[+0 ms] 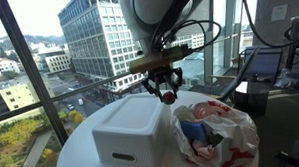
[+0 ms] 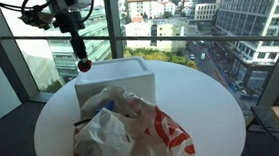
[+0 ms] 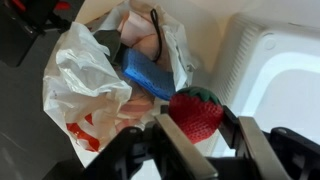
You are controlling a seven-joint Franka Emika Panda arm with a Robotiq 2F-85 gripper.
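A red toy strawberry is clamped between the jaws of the gripper. The wrist view shows its dimpled skin and a blue sponge inside the plastic bag. In an exterior view it hangs above the edge of the white foam box, beside the bag on the round table.

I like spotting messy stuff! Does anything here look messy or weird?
The plastic bag lies crumpled and gaping on the table, a blue thing showing inside. The claw holds a red strawberry near the white box. Nothing looks spilled or broken.
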